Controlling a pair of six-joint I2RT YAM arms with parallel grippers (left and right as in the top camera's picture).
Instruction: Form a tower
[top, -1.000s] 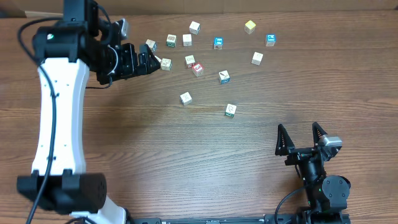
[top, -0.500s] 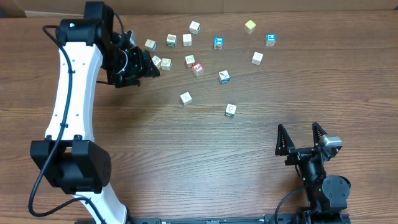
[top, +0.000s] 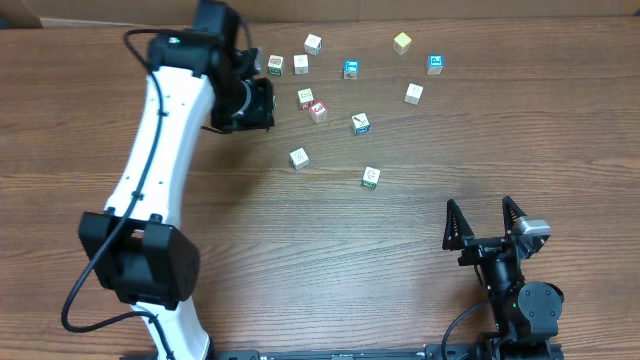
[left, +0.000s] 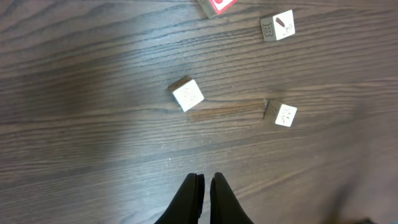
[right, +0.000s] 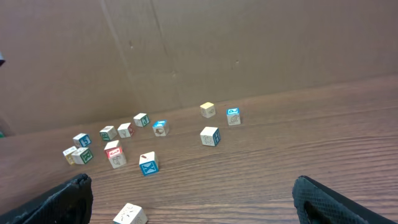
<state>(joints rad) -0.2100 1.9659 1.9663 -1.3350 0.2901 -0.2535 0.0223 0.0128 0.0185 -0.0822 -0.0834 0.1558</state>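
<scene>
The tower is nowhere to be seen: no cube is stacked on another, so no place can be given for it. The loose cubes (top: 361, 123) are scattered singly over the table (top: 300, 260) toward 12 o'clock. The left gripper (left: 203, 178) is closed on nothing and held above bare wood, with a pale cube (left: 188, 95) lying apart from its tips at 12 o'clock in the wrist view. The right gripper (top: 479, 207) is parked at 5 o'clock, jaws spread wide and empty. All the stacking is judged to be left: a base must be chosen and a first cube gripped.
</scene>
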